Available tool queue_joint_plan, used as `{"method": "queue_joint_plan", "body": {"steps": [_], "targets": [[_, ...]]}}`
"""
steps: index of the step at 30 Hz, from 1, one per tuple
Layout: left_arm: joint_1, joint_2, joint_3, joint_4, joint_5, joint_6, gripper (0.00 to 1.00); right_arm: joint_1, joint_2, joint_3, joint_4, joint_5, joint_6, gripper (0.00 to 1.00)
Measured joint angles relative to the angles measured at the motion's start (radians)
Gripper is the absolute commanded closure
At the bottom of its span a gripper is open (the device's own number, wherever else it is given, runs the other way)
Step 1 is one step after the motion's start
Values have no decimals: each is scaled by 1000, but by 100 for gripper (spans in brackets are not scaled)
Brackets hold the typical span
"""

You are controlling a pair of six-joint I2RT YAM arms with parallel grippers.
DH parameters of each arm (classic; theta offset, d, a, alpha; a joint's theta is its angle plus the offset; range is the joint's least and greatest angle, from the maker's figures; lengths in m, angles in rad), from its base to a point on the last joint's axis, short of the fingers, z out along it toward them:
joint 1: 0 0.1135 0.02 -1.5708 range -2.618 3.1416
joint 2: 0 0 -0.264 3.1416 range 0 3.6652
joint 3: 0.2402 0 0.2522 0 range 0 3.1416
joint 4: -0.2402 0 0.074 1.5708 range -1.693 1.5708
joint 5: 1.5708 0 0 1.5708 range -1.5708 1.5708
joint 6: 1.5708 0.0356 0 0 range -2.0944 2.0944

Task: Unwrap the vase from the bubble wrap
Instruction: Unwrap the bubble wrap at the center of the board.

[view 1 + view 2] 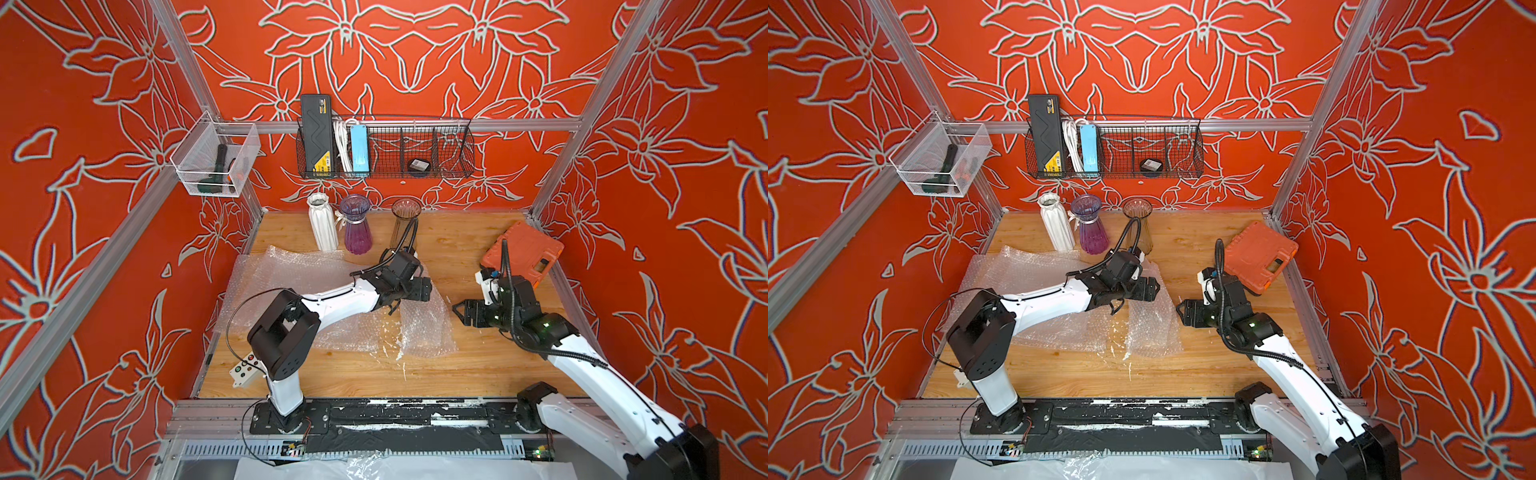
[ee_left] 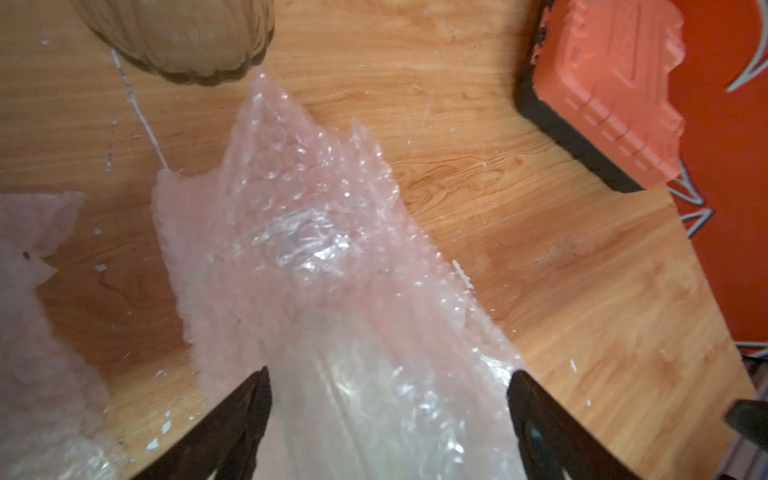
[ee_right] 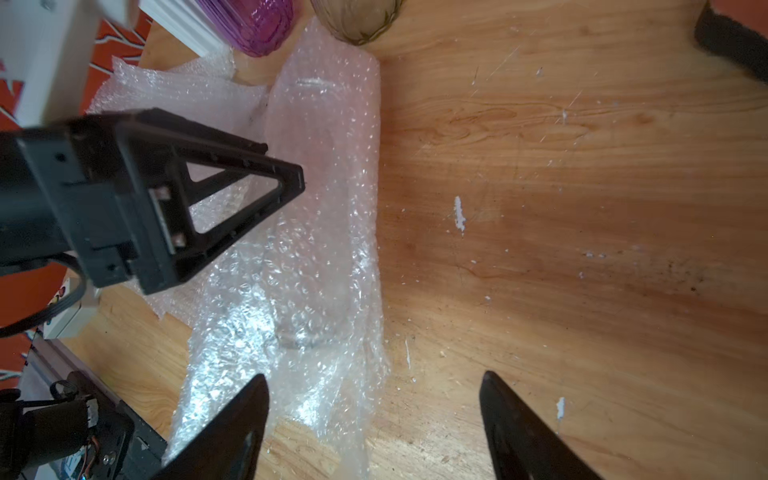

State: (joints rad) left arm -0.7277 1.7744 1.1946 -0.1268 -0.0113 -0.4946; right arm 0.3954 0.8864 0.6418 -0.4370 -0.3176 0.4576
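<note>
You find the bubble wrap [image 1: 422, 328] lying crumpled on the wooden table [image 1: 478, 365], centre-left of the frame in a top view. Left gripper [image 2: 389, 372]: jaws spread wide, the wrap running between them, not pinched. Right gripper [image 3: 374, 375]: jaws wide too, holding nothing, over the wrap's edge and bare wood.

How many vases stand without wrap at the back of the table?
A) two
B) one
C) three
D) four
C: in a top view the white vase, the purple vase and the brown vase stand upright and bare, in a row by the back wall.
</note>
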Motion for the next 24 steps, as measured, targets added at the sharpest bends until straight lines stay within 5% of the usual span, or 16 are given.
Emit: {"method": "queue_joint_plan", "body": {"steps": [15,24], "targets": [[-84,-53,-124,78,-47,-2,24,-55,55,-48,23,-60,-80,23],[-155,-167,-251,95,37,-47,34,-55,125,-52,66,-164,-101,30]]}}
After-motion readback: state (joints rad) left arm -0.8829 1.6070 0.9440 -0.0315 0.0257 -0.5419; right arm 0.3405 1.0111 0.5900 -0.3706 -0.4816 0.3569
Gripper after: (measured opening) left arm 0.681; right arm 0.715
